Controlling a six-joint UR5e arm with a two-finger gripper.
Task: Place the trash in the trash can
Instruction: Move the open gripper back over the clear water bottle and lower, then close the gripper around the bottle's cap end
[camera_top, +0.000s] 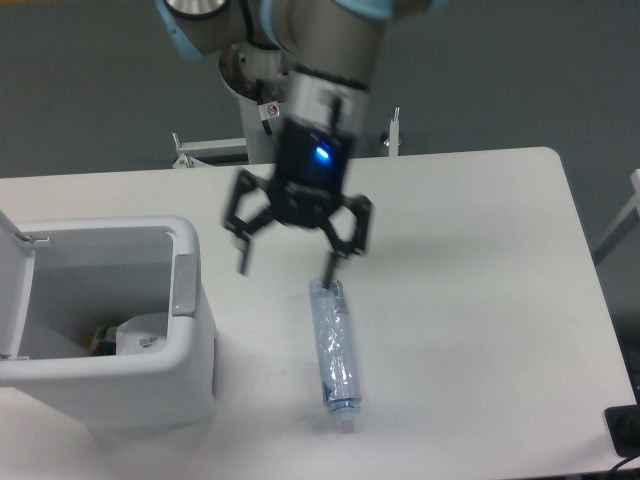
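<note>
**Surfaces and finishes on the worktop**

The bottle (333, 345) is clear, crinkled plastic with a glossy sheen and a bluish film label. The trash can (185, 350) looks like smooth white plastic, faintly satin, with a matt grey tab (185, 284) on its rim. Crumpled white paper (140, 335) lies inside it. The worktop (480, 300) is smooth, matt white. The gripper (285, 265) looks matt black, its arm housing brushed grey metal.
</note>
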